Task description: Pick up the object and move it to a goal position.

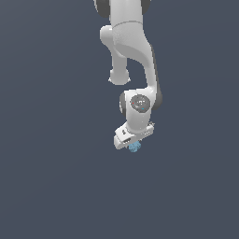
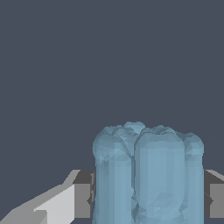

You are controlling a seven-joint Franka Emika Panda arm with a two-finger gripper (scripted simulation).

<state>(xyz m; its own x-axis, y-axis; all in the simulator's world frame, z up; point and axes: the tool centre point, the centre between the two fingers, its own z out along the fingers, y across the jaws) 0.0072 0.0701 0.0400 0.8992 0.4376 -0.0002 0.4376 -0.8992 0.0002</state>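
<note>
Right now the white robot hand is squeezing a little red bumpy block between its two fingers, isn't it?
Almost right, but the colour is wrong. The bumpy block is light blue, not red. The wrist view shows it clearly, filling the space between the two fingers, and the exterior view shows the same light-blue bit poking out under the white gripper. The rest is right: the gripper is squeezing it.
</note>
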